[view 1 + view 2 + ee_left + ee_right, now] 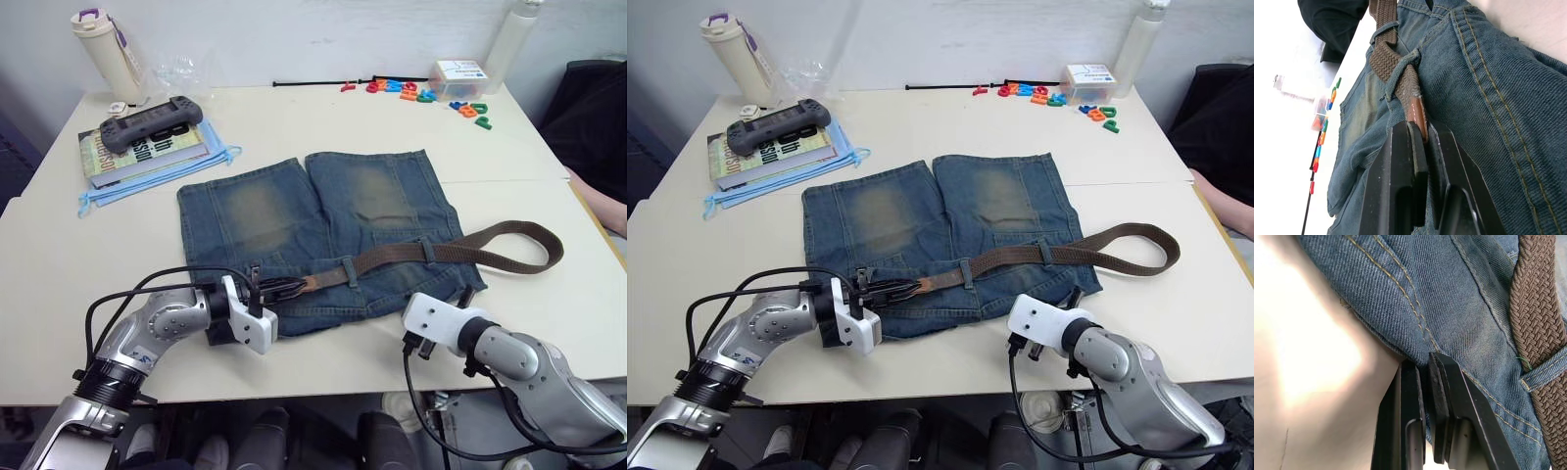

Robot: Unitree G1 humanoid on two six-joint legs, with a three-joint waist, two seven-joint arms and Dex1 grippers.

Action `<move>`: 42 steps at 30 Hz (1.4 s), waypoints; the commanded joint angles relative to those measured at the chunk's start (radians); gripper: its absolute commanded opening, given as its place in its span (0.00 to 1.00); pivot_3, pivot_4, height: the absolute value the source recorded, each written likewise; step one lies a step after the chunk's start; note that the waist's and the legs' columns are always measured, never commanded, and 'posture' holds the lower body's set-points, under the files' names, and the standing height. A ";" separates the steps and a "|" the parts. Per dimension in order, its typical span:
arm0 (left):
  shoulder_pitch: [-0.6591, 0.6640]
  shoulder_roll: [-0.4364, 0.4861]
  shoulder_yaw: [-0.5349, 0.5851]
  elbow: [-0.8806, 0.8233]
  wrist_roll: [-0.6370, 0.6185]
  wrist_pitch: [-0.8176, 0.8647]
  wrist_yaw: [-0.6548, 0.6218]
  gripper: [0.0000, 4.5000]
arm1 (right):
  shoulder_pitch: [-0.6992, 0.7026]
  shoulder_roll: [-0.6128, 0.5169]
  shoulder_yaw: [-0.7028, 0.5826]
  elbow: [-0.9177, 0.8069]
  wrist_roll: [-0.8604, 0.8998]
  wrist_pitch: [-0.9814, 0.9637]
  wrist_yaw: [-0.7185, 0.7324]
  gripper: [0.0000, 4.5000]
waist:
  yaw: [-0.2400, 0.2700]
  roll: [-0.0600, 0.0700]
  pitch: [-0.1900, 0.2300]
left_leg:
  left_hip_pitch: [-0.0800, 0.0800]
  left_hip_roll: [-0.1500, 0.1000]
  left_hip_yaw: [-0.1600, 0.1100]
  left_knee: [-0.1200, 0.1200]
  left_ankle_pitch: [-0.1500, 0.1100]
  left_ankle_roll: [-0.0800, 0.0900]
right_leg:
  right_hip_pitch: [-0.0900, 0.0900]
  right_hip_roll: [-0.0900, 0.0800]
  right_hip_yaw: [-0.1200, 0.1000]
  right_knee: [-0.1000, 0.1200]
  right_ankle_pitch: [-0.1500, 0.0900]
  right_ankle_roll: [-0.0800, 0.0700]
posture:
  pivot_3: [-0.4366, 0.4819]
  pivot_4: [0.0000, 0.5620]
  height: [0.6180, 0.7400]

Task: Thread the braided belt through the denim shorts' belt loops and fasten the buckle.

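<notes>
Left wrist view: my left hand (1420,134) is clenched on the tan tip of the braided belt (411,254), just past a belt loop (1403,66). My right hand (1425,367) pinches the waistband edge of the denim shorts (294,211) — steadying them. I'm mid-threading; next I'd draw the tip toward the following loop while the long tail curls off the shorts' right side. The pale bench (313,122) also carries books (137,152), a game controller (152,122) and coloured letters (421,93).
</notes>
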 commanded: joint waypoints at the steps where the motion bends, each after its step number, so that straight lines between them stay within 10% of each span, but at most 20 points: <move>1: -0.015 -0.004 0.011 -0.030 -0.021 0.003 0.002 0.00 | -0.002 -0.041 -0.083 0.066 -0.063 -0.024 0.014 0.01 | 0.002 0.000 0.000 | 0.000 0.000 0.000 0.000 0.000 0.000 | 0.000 0.000 0.000 0.000 0.000 0.000 | 0.48 0.27 0.79; 11: -0.001 -0.001 0.009 -0.060 -0.023 0.016 -0.003 0.00 | -0.109 -0.142 -0.125 0.393 -0.197 -0.155 0.062 0.01 | 0.019 0.000 0.000 | -0.001 -0.001 0.000 0.000 0.000 0.000 | 0.000 0.000 0.000 0.000 0.000 0.000 | 0.48 0.27 0.79; 21: 0.009 0.004 0.016 -0.075 -0.018 0.026 -0.002 0.00 | -0.132 -0.064 -0.137 0.356 -0.196 -0.136 0.124 0.01 | 0.022 0.000 0.000 | -0.001 0.000 0.000 0.000 0.000 0.000 | 0.000 0.000 0.000 0.000 0.000 0.000 | 0.48 0.27 0.79; 32: 0.007 0.002 0.014 -0.076 -0.012 0.029 0.001 0.00 | -0.105 -0.019 -0.342 0.074 -0.121 0.120 0.249 0.99 | 0.021 0.000 0.000 | -0.001 0.000 0.001 0.000 0.000 0.000 | 0.000 0.000 0.000 0.000 0.000 0.000 | 0.48 0.27 0.79; 42: 0.007 -0.007 0.013 -0.077 -0.005 0.032 0.009 0.00 | -0.530 0.254 -0.607 -0.262 0.428 0.975 0.529 0.99 | 0.021 0.000 0.000 | -0.001 0.001 0.000 0.000 -0.001 -0.001 | 0.000 0.000 0.000 -0.001 0.000 0.000 | 0.48 0.27 0.79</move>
